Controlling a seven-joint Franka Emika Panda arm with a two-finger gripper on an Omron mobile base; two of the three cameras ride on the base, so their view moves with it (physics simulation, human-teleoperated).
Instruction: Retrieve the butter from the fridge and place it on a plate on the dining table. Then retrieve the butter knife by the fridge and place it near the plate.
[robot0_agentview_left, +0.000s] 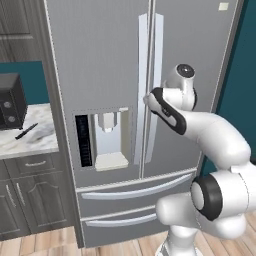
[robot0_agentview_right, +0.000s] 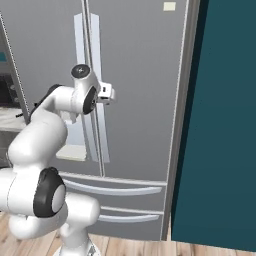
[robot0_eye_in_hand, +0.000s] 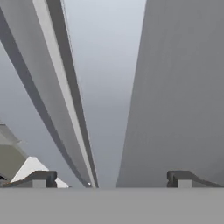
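A white robot arm reaches up to the closed doors of a grey steel fridge (robot0_agentview_left: 115, 75), its pincer (robot0_eye_in_hand: 111, 179) spread wide and empty, the two dark fingertips (robot0_eye_in_hand: 39, 178) standing far apart in the hand view. The hand sits at the fridge's tall vertical handles (robot0_agentview_left: 150, 85), right where the two upper doors meet; in the hand view the pale bar of one handle (robot0_eye_in_hand: 65, 96) runs between the fingertips, nearer the left one, with flat grey door panel on either side. Neither fingertip touches the handle. Both doors and the two bottom drawers (robot0_agentview_left: 135, 192) are shut, and the water dispenser (robot0_agentview_left: 107, 137) is set into the left door. To the fridge's left, a thin black butter knife (robot0_agentview_left: 26, 131) lies on a marbled tabletop (robot0_agentview_left: 30, 140) beside a dark appliance (robot0_agentview_left: 10, 102). A teal wall (robot0_agentview_right: 225, 125) stands on the fridge's right.
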